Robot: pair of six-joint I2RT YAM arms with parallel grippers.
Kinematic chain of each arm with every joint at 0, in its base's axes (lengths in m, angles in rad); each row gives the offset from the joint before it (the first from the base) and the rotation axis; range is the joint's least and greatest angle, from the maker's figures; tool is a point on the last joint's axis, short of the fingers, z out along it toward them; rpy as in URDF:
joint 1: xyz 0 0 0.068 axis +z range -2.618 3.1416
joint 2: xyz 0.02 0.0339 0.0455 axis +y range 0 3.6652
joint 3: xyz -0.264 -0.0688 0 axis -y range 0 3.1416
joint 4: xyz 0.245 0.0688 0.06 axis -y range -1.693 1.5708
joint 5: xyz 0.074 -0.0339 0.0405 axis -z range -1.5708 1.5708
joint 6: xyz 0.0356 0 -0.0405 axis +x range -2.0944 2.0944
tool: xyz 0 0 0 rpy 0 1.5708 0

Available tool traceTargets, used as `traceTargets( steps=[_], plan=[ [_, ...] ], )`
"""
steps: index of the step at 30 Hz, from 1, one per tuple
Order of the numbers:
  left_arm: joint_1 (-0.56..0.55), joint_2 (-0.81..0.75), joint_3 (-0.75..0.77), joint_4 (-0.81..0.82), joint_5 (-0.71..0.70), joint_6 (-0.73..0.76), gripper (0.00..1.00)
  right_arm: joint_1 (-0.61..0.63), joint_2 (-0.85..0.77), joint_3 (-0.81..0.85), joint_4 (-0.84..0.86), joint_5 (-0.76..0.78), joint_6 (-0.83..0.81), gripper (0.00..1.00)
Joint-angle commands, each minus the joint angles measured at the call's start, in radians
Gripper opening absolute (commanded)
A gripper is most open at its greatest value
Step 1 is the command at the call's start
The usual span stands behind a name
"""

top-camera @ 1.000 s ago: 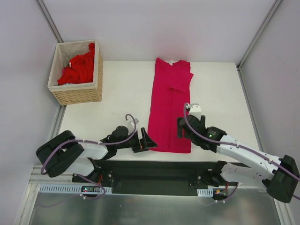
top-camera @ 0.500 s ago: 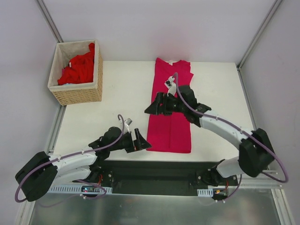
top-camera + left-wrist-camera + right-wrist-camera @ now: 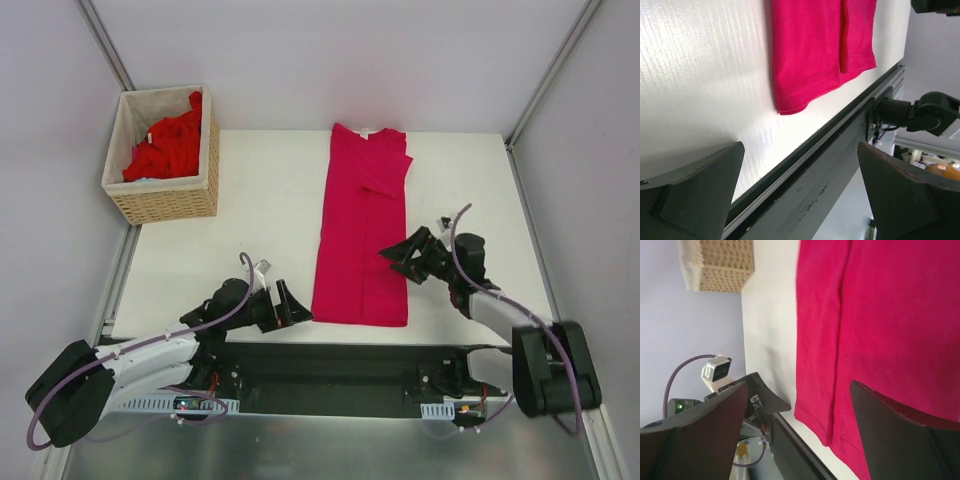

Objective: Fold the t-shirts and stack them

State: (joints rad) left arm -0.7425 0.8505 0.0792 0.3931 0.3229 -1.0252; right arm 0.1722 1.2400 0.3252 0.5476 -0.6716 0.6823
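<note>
Shirt: your magenta t-shirt (image 3: 362, 235) lies flat on the white table (image 3: 260, 210), in the centre of the overhead frame. It is folded lengthwise into a narrow strip.
Long axis: it runs from the top to the bottom of the overhead frame, leaning slightly left toward the bottom. The collar is at the top and the hem at the bottom.
Shirt edges: the hem stops just short of the table's near edge and the dark rail (image 3: 340, 365) below it. The collar sits close to the far edge. In the left wrist view the lower left corner of the shirt (image 3: 815, 45) lies flat on the table.
Open room: you have a wide band of bare table left of the strip, reaching to the basket. The band on the right is narrower.
Right gripper: it (image 3: 398, 256) sits at the strip's right edge, in the lower half of the frame, with its fingers spread wide and pinching nothing. Its wrist view shows the shirt (image 3: 880, 315) between and beyond the fingers (image 3: 900, 420); you cannot tell whether they touch it.
Left gripper: it (image 3: 292, 303) sits low at the bottom left of the strip, just beside the hem corner. Its fingers (image 3: 695, 185) are spread wide and hold nothing.
Other shirts: brighter red t-shirts (image 3: 165, 145) are heaped in the wicker basket (image 3: 165, 200) at the upper left, well apart from the strip.
</note>
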Motion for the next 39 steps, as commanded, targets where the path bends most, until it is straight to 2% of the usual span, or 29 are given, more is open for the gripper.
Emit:
traceTargets(
  steps=[1,3,6,10,14,17,18,20,21,23,26,35,38,39],
  plan=[
    [0.035,0.044,-0.032,0.105,0.014,0.001,0.99,-0.053,-0.253,-0.041,-0.118,-0.028,-0.122,0.88],
    [0.054,0.093,-0.041,0.145,0.034,-0.003,0.99,-0.079,-0.386,-0.048,-0.263,-0.010,-0.159,0.88],
    [0.086,0.172,-0.030,0.216,0.073,0.007,0.99,-0.117,-0.503,-0.055,-0.410,-0.013,-0.219,0.88],
    [0.117,0.306,-0.027,0.360,0.125,-0.013,0.99,-0.171,-0.570,-0.121,-0.488,-0.034,-0.245,0.88],
    [0.127,0.485,-0.061,0.597,0.169,-0.079,0.99,-0.217,-0.600,-0.201,-0.500,-0.062,-0.254,0.88],
    [0.127,0.672,-0.073,0.836,0.211,-0.171,0.99,-0.234,-0.631,-0.227,-0.543,-0.056,-0.276,0.88],
    [0.127,0.779,-0.073,0.984,0.223,-0.194,0.99,-0.235,-0.643,-0.230,-0.543,-0.059,-0.279,0.88],
    [0.127,0.895,-0.111,1.134,0.237,-0.263,0.98,-0.237,-0.666,-0.224,-0.584,-0.040,-0.283,0.88],
    [0.124,1.009,-0.119,1.290,0.243,-0.283,0.97,-0.238,-0.668,-0.221,-0.586,-0.036,-0.288,0.88],
    [0.115,1.079,-0.116,1.288,0.258,-0.300,0.94,-0.238,-0.651,-0.212,-0.588,-0.036,-0.296,0.88],
    [0.068,1.063,-0.151,1.288,0.219,-0.282,0.89,-0.238,-0.626,-0.212,-0.577,-0.034,-0.299,0.88],
    [0.060,0.828,-0.257,1.270,0.193,-0.302,0.89,-0.238,-0.617,-0.216,-0.557,-0.037,-0.293,0.88],
    [0.060,0.695,-0.266,1.190,0.188,-0.288,0.88,-0.238,-0.626,-0.216,-0.561,-0.040,-0.293,0.88],
    [0.055,0.650,-0.265,1.085,0.177,-0.280,0.88,-0.238,-0.629,-0.218,-0.563,-0.042,-0.293,0.88]
  ],
)
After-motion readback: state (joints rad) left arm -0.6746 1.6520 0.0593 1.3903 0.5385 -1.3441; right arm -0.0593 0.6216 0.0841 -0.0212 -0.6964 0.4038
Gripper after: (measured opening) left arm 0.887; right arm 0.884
